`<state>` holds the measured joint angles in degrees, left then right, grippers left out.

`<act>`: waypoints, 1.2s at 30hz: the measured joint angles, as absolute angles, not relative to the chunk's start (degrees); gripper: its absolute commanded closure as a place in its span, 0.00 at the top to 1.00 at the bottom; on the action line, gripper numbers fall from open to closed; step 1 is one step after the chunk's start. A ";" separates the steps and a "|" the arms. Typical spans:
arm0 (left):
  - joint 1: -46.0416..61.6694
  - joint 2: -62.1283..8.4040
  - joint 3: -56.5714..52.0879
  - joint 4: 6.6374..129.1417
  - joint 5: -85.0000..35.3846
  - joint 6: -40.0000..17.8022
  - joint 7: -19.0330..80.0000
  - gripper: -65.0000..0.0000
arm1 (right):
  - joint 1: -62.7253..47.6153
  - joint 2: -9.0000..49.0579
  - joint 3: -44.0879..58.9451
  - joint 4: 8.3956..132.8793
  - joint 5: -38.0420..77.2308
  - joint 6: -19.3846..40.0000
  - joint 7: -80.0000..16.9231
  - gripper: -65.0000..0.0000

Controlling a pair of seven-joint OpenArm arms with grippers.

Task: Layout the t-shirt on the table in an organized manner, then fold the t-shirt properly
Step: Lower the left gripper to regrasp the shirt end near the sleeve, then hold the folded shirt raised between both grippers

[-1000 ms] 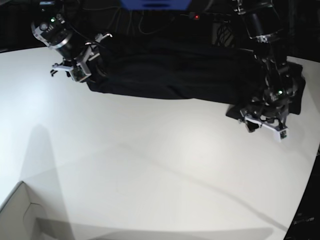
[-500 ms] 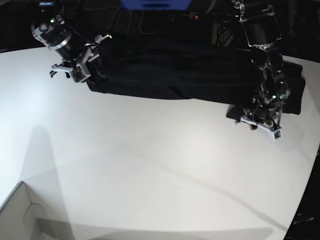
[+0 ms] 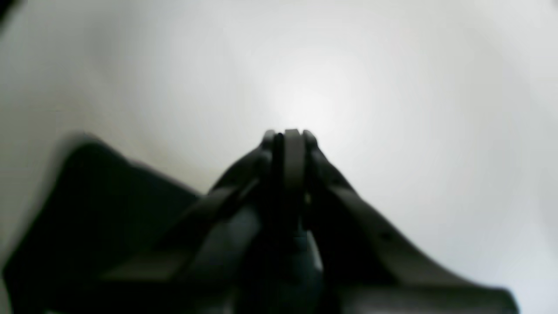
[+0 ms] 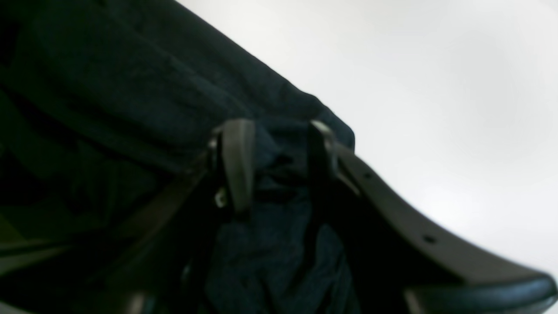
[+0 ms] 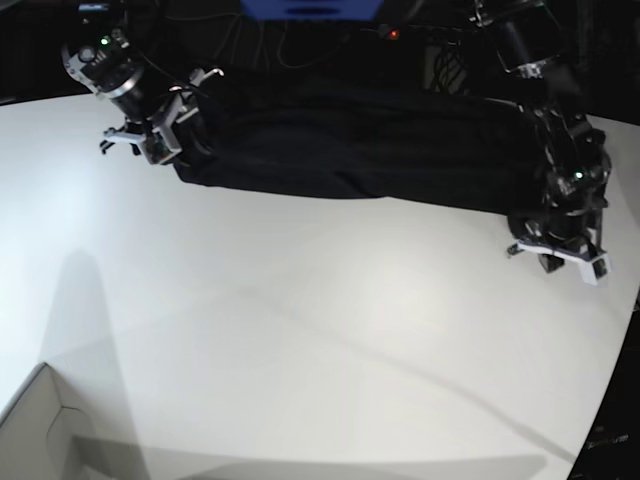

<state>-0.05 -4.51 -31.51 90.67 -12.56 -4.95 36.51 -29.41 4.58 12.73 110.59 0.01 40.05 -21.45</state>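
**Inspector A:** T-shirt [image 5: 350, 150] in the base view?

**Inspector B:** It lay stretched along the far edge of the table [image 5: 300, 330]. The right gripper [image 5: 160, 135] sat at one end of it, the left gripper [image 5: 555, 250] at the other.

**A:** Left wrist view?

**B:** Blurred. The left gripper [image 3: 287, 144] had its jaws pressed together above white tabletop, dark cloth [image 3: 100, 205] beside them. Whether fabric was pinched, I could not tell.

**A:** Right wrist view?

**B:** The right gripper [image 4: 279, 161] stood partly apart, its fingers [image 4: 237, 161] straddling a bunched fold of the t-shirt [image 4: 130, 100].
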 measured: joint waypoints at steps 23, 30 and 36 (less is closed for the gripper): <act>6.15 -3.90 -52.36 93.58 -12.34 -13.45 40.05 0.00 | -29.61 4.25 9.19 110.59 0.03 40.05 -21.43 0.32; 4.38 -3.97 -52.40 93.78 -12.25 -14.02 40.03 0.00 | -30.06 4.27 9.43 110.59 0.03 40.05 -21.43 0.32; 3.86 -3.95 -52.40 98.94 -12.34 -14.37 39.81 0.00 | -30.06 4.29 9.74 110.56 0.03 40.05 -21.41 0.32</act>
